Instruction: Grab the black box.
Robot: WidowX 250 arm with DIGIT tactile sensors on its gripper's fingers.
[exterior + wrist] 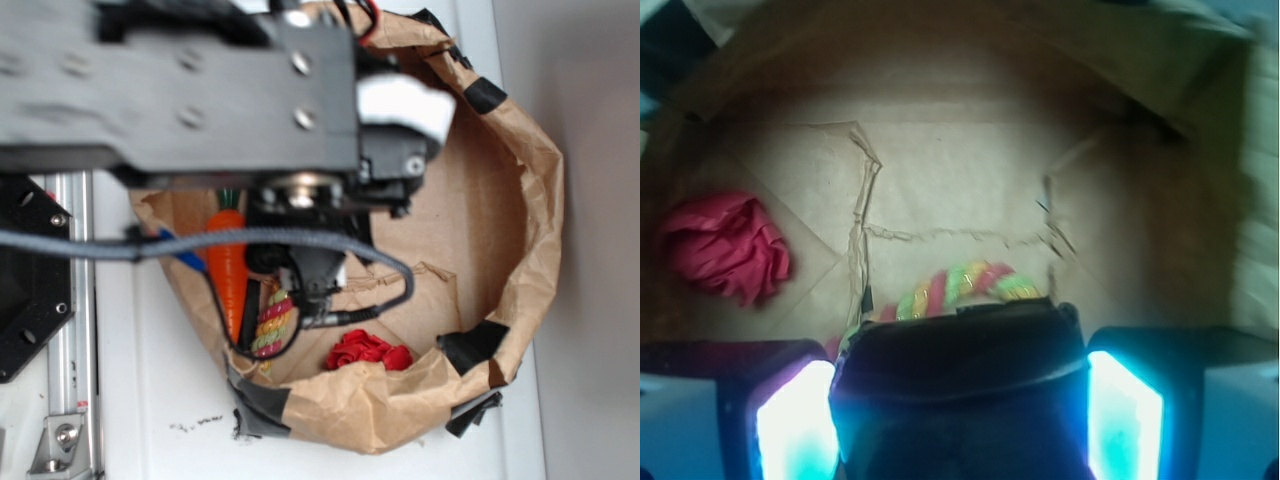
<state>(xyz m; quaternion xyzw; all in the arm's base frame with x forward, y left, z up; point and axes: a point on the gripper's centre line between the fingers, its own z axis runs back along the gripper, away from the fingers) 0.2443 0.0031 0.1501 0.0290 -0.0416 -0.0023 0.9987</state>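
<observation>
The grasp looks made: in the wrist view the gripper [958, 385] has its jaws clamped on the black box [958, 345] at six o'clock (just over the striped rope [955, 285]), so next, I judge, comes a straight lift clear of the paper rim [520, 250].
</observation>
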